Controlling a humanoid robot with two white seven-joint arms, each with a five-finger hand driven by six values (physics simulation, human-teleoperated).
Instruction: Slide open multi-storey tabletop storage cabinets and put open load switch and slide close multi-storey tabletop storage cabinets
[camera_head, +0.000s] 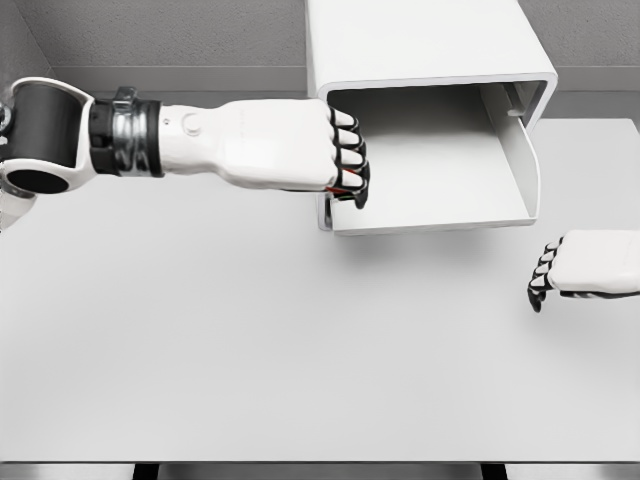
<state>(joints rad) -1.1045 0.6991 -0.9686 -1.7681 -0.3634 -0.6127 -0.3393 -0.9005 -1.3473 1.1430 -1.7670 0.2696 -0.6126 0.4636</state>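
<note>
Item, storage cabinet (430, 60) at the tabletop (250, 360) rear, drawer (440, 165) slid out: my left hand (345, 165) is clenched over something small, red-glinting, likely the rigid, light switch, at the drawer's left edge; right hand (560, 270) curled, idle.
</note>
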